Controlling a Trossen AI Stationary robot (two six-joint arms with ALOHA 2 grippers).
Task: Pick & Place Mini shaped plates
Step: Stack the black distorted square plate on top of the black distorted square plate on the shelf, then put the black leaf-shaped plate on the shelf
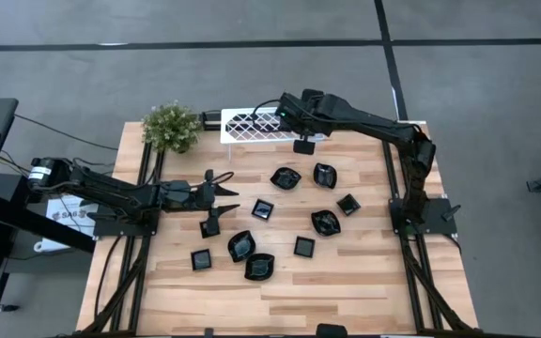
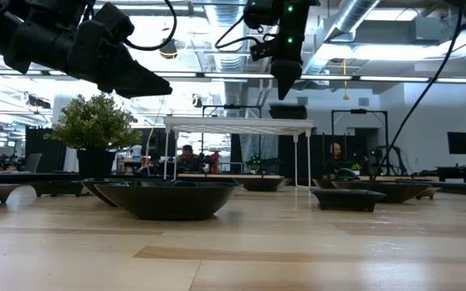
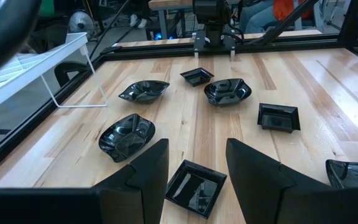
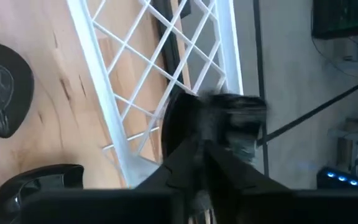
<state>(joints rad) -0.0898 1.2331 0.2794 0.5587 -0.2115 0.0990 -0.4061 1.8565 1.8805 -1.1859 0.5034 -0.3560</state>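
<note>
My left gripper [image 1: 222, 195] hovers over the table's left half, well short of the white lattice rack [image 1: 252, 125], its jaws apart and empty; a square plate [image 3: 196, 187] lies just beyond my fingertips [image 3: 148, 165]. The other mini shaped plates [image 1: 289, 178] lie scattered on the wood in front of the rack. My right gripper [image 1: 280, 113] hangs over the rack's right end, fingers around a blurred dark plate [image 4: 219, 121]; whether the jaws still clamp it I cannot tell.

Blurred dark plate [image 4: 219, 118] at the right hand [image 4: 204, 146] fingertips, shape unclear.
</note>
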